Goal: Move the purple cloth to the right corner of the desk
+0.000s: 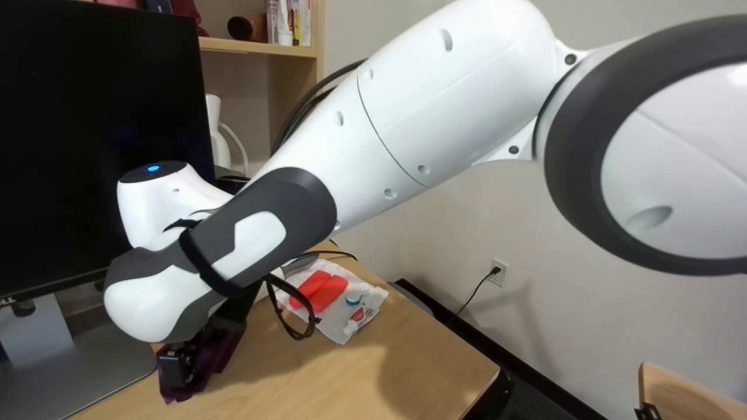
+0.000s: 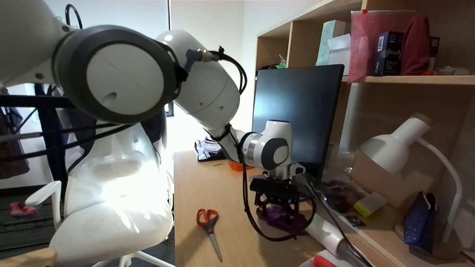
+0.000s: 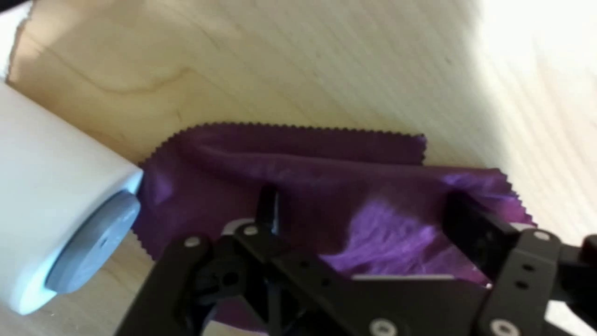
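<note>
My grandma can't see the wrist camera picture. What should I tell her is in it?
A rumpled purple cloth with zigzag edges lies on a pale wooden desk. The open black tool reaches over the cloth from the picture's bottom edge. A white cylinder with a grey end is at the left.

Cloth (image 3: pixel 322 196) on desk (image 2: pixel 230 193), beneath tool (image 3: pixel 359 207), lying between scissors (image 2: pixel 210 227) and cylinder (image 2: pixel 326 234).

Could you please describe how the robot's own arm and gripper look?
The arm is glossy white and rounded, with dark grey sections and a broad dark ring around a white cap. Black cables run along it, a black strap wraps round it, and a small blue light shows near the wrist. The gripper is black and angular, with two fingers and silvery screw heads.
</note>
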